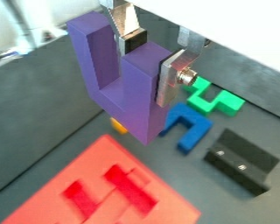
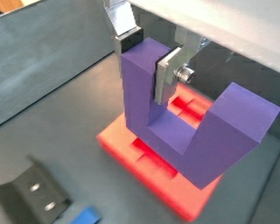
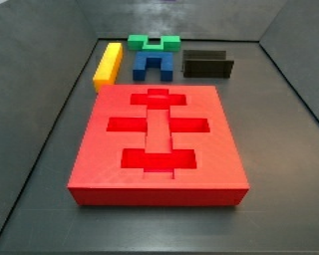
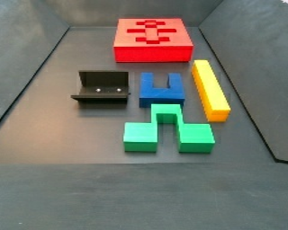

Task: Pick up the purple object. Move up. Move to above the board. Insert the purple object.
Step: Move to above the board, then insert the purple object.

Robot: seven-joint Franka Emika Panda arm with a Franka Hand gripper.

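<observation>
The purple object [image 2: 184,118] is being gripped by the gripper [image 2: 154,57], over the board's [image 2: 136,153] edge; centring above the board is judged next.

In both side views the gripper and the purple object lie beyond the frame. In a wrist view the purple object [image 1: 122,77] hides most of the yellow bar [image 1: 118,127], and the board [image 1: 101,192] runs off toward 6 o'clock. One of the jaws sits mostly hidden behind a prong.
</observation>
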